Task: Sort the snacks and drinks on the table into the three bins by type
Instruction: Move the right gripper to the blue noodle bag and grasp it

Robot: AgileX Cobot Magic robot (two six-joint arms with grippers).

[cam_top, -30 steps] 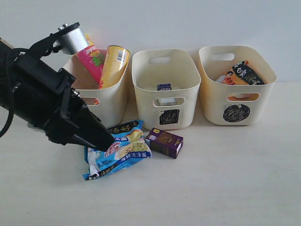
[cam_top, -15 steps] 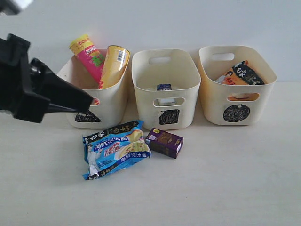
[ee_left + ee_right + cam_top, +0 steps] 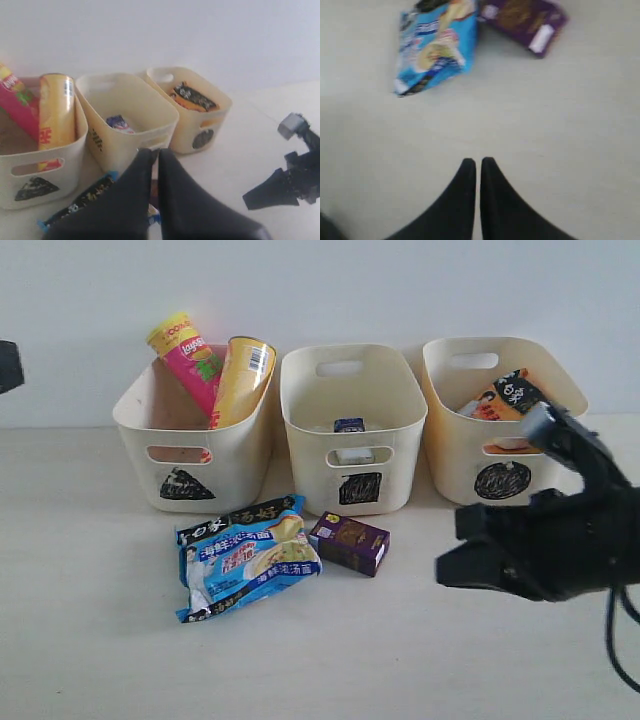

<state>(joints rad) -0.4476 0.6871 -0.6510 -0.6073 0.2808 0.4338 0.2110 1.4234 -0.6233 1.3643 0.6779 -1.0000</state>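
Observation:
Both chip canisters, pink point(image 3: 188, 362) and yellow point(image 3: 243, 380), lean in the triangle bin point(image 3: 190, 455). A blue-and-white carton point(image 3: 349, 426) sits in the square bin point(image 3: 352, 455). Orange and black packets point(image 3: 505, 398) lie in the circle bin point(image 3: 500, 440). On the table point(image 3: 330, 660) lie a blue-and-white packet point(image 3: 250, 555) and, beside it, a dark purple carton point(image 3: 349, 542). My right gripper point(image 3: 440, 568) point(image 3: 478, 161) is shut and empty, low over bare table, right of the carton point(image 3: 525, 20) and the packet point(image 3: 436, 45). My left gripper point(image 3: 155, 151) is shut and empty, back from the bins.
Only a dark bit of the left arm point(image 3: 8, 365) shows at the exterior view's left edge. The three bins stand in a row against the white back wall. The left wrist view shows the right arm point(image 3: 285, 180) over the table, to the side of the circle bin point(image 3: 195, 110).
The left arm has drawn back to the left, almost out of the exterior view, and its gripper has shut. The right arm has come in from the right. The snacks and drinks have not moved.

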